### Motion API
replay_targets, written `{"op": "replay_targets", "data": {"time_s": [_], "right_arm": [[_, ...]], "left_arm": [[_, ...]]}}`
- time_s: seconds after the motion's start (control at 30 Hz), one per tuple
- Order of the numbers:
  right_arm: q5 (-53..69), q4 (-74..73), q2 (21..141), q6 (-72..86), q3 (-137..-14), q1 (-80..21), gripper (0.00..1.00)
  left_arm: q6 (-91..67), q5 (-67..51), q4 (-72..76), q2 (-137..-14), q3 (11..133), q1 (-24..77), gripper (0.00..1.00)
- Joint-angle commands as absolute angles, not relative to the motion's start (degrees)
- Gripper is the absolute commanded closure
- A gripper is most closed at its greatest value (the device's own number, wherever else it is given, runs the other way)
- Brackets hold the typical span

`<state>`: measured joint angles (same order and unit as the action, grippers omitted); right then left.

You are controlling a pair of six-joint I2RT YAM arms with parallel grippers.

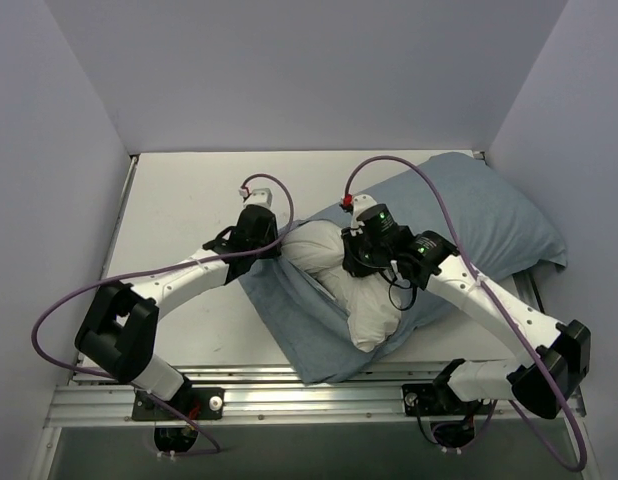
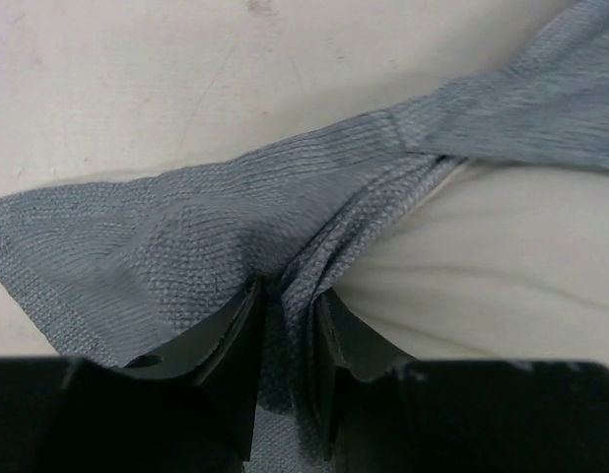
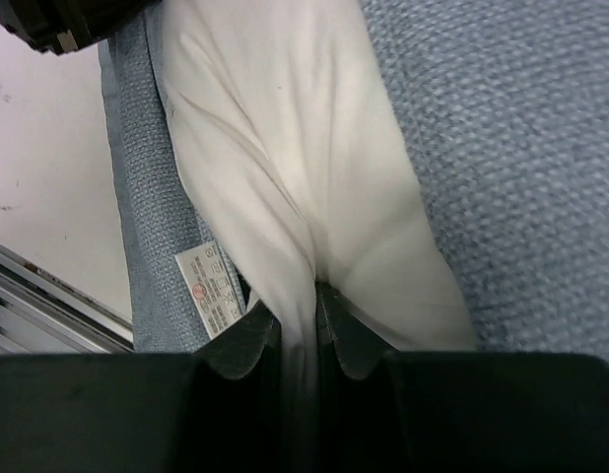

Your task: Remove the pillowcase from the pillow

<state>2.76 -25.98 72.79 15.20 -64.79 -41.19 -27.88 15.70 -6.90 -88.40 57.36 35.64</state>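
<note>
The blue-grey pillowcase (image 1: 489,215) lies across the table's right half, its open end spread toward the front (image 1: 309,340). The white pillow (image 1: 364,300) sticks out of that opening. My left gripper (image 1: 277,246) is shut on a bunched fold of the pillowcase (image 2: 285,325) at the opening's edge, beside the pillow (image 2: 502,256). My right gripper (image 1: 361,262) is shut on a pinch of the pillow's white cloth (image 3: 300,315). A small white care tag (image 3: 208,291) lies on the pillowcase (image 3: 521,148) just left of the right fingers.
The white tabletop (image 1: 189,200) lies left of the bedding. Metal rails (image 1: 289,395) run along the near edge, also seen in the right wrist view (image 3: 48,296). Grey walls enclose the back and sides. Purple cables loop above both arms.
</note>
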Motion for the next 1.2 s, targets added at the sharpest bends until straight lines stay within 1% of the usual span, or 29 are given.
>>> {"op": "replay_targets", "data": {"time_s": [0.0, 0.27, 0.3, 0.4, 0.53, 0.6, 0.63, 0.7, 0.77, 0.83, 0.93, 0.97, 1.03, 1.07, 1.1, 1.13, 1.17], "right_arm": [[-6.6, -32.0, 66.6, 16.2, -70.0, -37.0, 1.0], [-2.9, -32.3, 62.8, 17.0, -70.8, -31.0, 1.0], [-1.6, -31.9, 62.2, 17.2, -70.7, -30.1, 1.0], [3.1, -30.4, 60.4, 18.7, -70.4, -28.2, 1.0], [6.5, -29.8, 60.4, 18.6, -72.5, -25.8, 1.0], [10.2, -27.1, 60.3, 18.4, -72.8, -25.8, 1.0], [14.7, -25.8, 60.2, 18.9, -72.3, -25.9, 1.0], [20.1, -20.6, 60.4, 20.1, -71.2, -25.9, 1.0], [27.6, -17.3, 61.0, 22.2, -69.7, -26.7, 1.0], [30.5, -13.5, 62.0, 23.1, -69.3, -28.3, 1.0], [31.5, -13.5, 64.5, 22.1, -70.8, -33.5, 1.0], [31.5, -14.2, 65.4, 20.5, -72.3, -35.1, 1.0], [32.6, -18.4, 68.5, 18.5, -73.9, -38.6, 1.0], [32.9, -20.1, 69.5, 16.5, -75.0, -39.4, 1.0], [33.1, -22.8, 70.7, 15.8, -75.1, -39.9, 1.0], [33.2, -23.7, 71.0, 15.3, -75.1, -40.3, 0.93], [33.2, -24.5, 71.1, 14.9, -74.9, -40.4, 0.87]], "left_arm": [[-34.5, 19.9, -12.8, -90.2, 52.5, 28.8, 0.67], [-40.1, 9.5, -6.7, -91.7, 48.8, 25.7, 0.68], [-40.3, 6.4, -3.9, -91.5, 47.6, 25.1, 0.68], [-42.1, 4.2, 1.4, -91.4, 45.6, 24.5, 0.68], [-43.3, 1.1, 8.4, -89.9, 40.3, 24.1, 0.68], [-45.0, -2.3, 14.8, -89.6, 38.3, 24.2, 0.67], [-46.0, -3.4, 17.1, -89.3, 37.5, 24.3, 0.65], [-49.4, -6.3, 24.7, -89.4, 35.9, 24.6, 0.62], [-52.3, -7.5, 30.5, -89.7, 35.7, 25.4, 0.59], [-53.7, -8.3, 32.5, -90.0, 37.3, 26.0, 0.56], [-55.9, -8.5, 35.2, -89.5, 39.1, 26.5, 0.46], [-56.9, -8.3, 35.9, -88.1, 39.2, 26.4, 0.39], [-56.6, -7.2, 35.4, -85.8, 39.0, 25.7, 0.31], [-55.4, -6.9, 33.4, -82.6, 39.0, 25.2, 0.23], [-54.2, -6.3, 31.3, -80.8, 39.1, 24.3, 0.19], [-52.9, -4.8, 28.9, -76.8, 39.8, 23.9, 0.15], [-49.7, -3.8, 23.2, -74.6, 40.2, 23.5, 0.11]]}}
